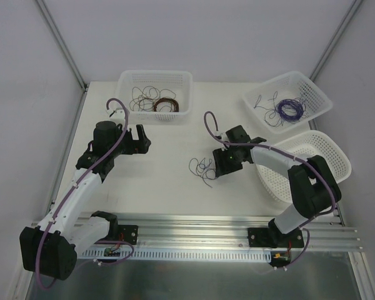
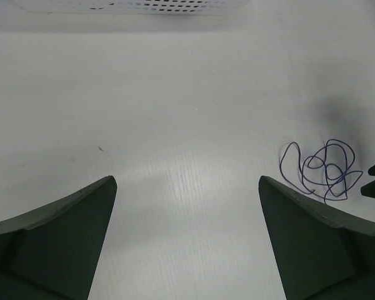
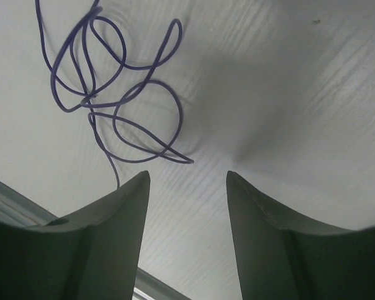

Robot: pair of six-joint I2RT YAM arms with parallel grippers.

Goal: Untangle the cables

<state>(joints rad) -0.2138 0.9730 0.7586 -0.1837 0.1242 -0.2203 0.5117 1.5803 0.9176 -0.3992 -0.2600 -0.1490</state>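
Cables (image 1: 203, 167) just beside right claw (image 1: 220, 164)

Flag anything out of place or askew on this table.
The cables lie as a loose tangle on the bare table, outside every basket, just ahead of the closing right gripper. The nearer right-hand basket also looks tilted rather than flat, unlike the left basket, which sits square.

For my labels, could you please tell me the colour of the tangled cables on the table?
The cables are purple, clearest in the right wrist view.
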